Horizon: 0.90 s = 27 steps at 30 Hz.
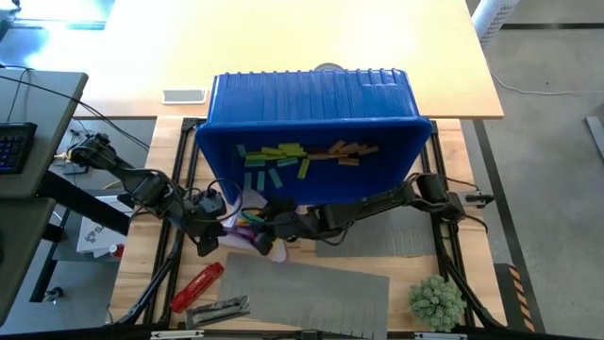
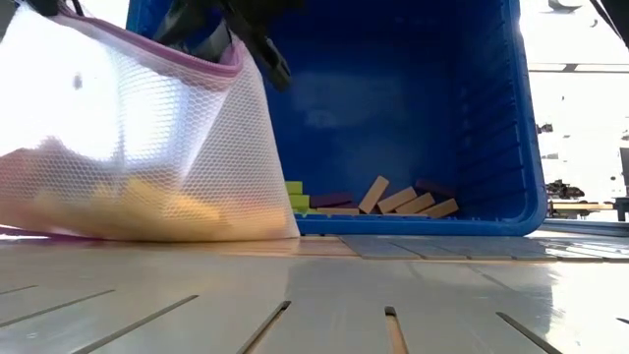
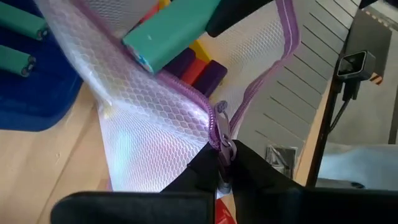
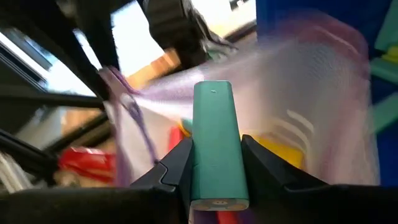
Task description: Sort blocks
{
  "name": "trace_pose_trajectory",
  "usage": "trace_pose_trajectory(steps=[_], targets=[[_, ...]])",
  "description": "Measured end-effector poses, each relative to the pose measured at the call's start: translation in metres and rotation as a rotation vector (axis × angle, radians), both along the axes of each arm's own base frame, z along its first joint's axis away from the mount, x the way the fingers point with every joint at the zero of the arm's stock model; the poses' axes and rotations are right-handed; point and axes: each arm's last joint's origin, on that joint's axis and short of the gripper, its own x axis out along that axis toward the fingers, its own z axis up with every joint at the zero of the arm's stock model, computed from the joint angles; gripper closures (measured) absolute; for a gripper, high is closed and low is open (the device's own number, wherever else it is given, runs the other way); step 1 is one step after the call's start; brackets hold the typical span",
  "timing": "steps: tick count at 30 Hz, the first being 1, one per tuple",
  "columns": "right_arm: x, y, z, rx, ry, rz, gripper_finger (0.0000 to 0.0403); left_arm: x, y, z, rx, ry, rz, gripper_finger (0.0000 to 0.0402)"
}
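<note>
A white mesh bag [image 3: 155,124] with a purple zipper rim stands with its mouth open in front of a blue bin [image 1: 311,104] that lies tipped on its side. My left gripper [image 3: 222,155] is shut on the bag's rim. My right gripper [image 4: 214,146] is shut on a teal block [image 4: 214,124] just above the bag's mouth. Purple, orange and yellow blocks [image 3: 199,68] lie inside the bag. Lime, teal, purple and tan blocks [image 1: 302,156] rest on the bin's lower wall. My left gripper pinches the bag's purple zipper rim [image 3: 219,127] at the zipper pull between its two fingers and holds that end up. The bag's bottom [image 2: 147,221] lies on the table, and the mouth spreads open beyond the fingers. My right gripper pinches the teal block's two long sides [image 4: 198,155] between its two fingers, near the block's back end. The block lies along the fingers and sticks out past their tips. It is lifted clear, its free end [image 3: 140,46] slanting down over the bag's mouth.
A red flat case [image 1: 196,286] and a silver object [image 1: 219,308] lie at the near left beside a grey mat [image 1: 311,293]. A small green plant [image 1: 436,300] stands at the near right. The bin fills the table's far middle.
</note>
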Motion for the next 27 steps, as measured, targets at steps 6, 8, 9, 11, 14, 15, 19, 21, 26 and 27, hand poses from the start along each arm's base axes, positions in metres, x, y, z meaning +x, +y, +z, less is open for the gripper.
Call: trace_pose_trajectory(steps=[6,8,9,11,14,15,19,21,26,27], targets=[[-0.003,-0.001,-0.005,-0.019,0.064,0.007,0.0316,-0.002,-0.003,0.000,-0.015,0.006,-0.004,0.0402],[-0.003,0.001,-0.005,-0.029,0.070,0.035,0.0316,-0.002,-0.003,0.000,-0.016,0.006,0.001,0.0402],[-0.003,0.001,-0.005,-0.035,0.072,0.066,0.0314,-0.002,-0.003,0.000,-0.017,0.007,0.004,0.0402],[-0.002,0.003,-0.005,-0.027,0.074,0.123,0.0294,-0.002,-0.003,0.000,-0.016,0.009,0.005,0.0402],[-0.002,0.004,-0.004,0.068,0.085,0.191,0.0241,-0.002,-0.003,0.000,-0.015,0.009,0.006,0.0402],[-0.002,0.003,-0.002,0.102,0.089,0.203,0.0223,-0.002,-0.003,0.000,-0.016,0.010,0.007,0.0402],[-0.004,-0.001,0.037,0.081,0.058,0.236,0.0171,-0.002,-0.003,0.000,-0.018,0.012,0.020,0.0402],[-0.007,-0.005,0.057,-0.006,0.069,0.239,0.0159,-0.002,-0.003,0.000,-0.017,0.011,0.022,0.0402],[-0.017,-0.021,0.090,-0.199,0.206,0.241,0.0153,-0.002,-0.003,0.000,-0.018,0.010,0.024,0.0402],[-0.019,-0.024,0.094,-0.222,0.238,0.224,0.0153,-0.002,-0.003,0.000,-0.019,0.010,0.024,0.0402]])
